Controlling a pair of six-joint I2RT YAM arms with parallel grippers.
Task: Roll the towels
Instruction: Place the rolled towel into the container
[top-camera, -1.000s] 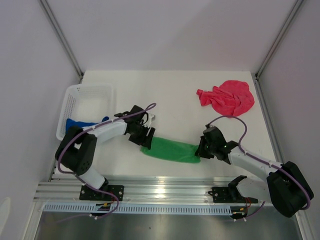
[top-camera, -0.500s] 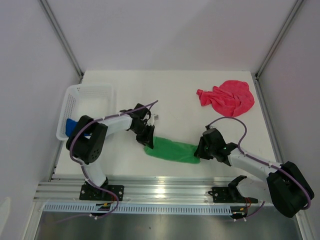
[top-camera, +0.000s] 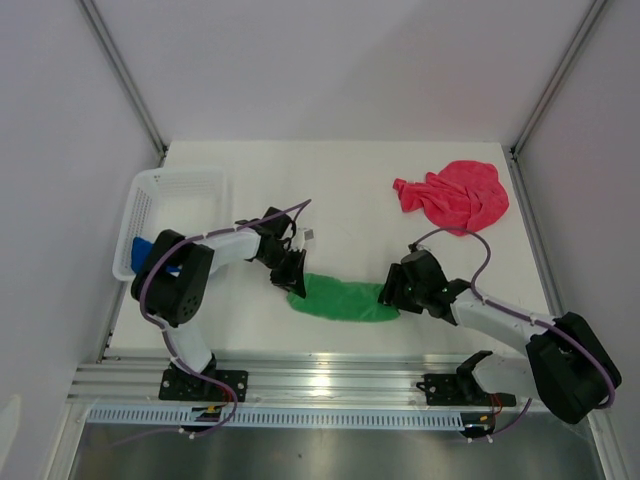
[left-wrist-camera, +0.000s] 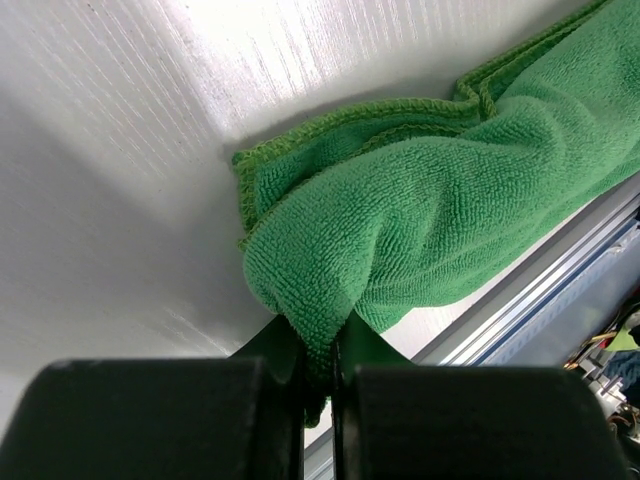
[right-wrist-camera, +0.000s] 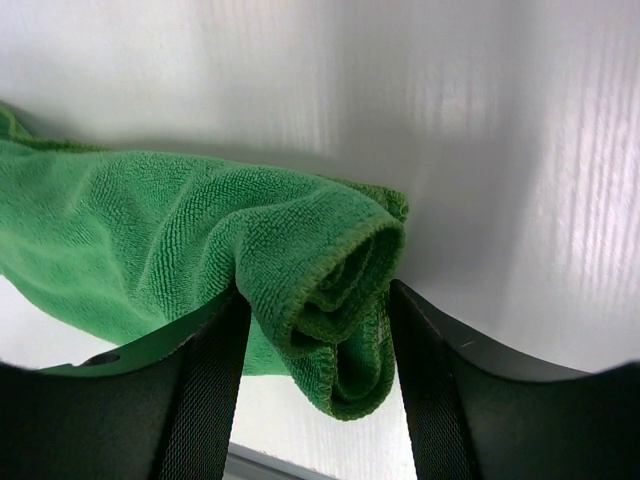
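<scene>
Basket (top-camera: 178, 180), pink towel (top-camera: 455, 195) overhead only, left claw (left-wrist-camera: 318, 360) pinching green towel (left-wrist-camera: 450, 200)

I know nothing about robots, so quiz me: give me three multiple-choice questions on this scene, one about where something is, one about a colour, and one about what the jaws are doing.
1. Where does the pink-red towel lie?
A. Between the two arms
B. Under the left arm
C. At the far right of the table

2. What colour is the towel stretched between the two arms?
A. Green
B. Blue
C. Yellow

3. What are the left jaws doing?
A. Standing wide open above the table
B. Shut on an end of the green towel
C. Holding the pink-red towel

Answers:
1. C: it lies crumpled near the far right corner, apart from both arms.
2. A: the long roll between the arms is green.
3. B: the left wrist view shows a fold of green cloth pinched between them.
</scene>
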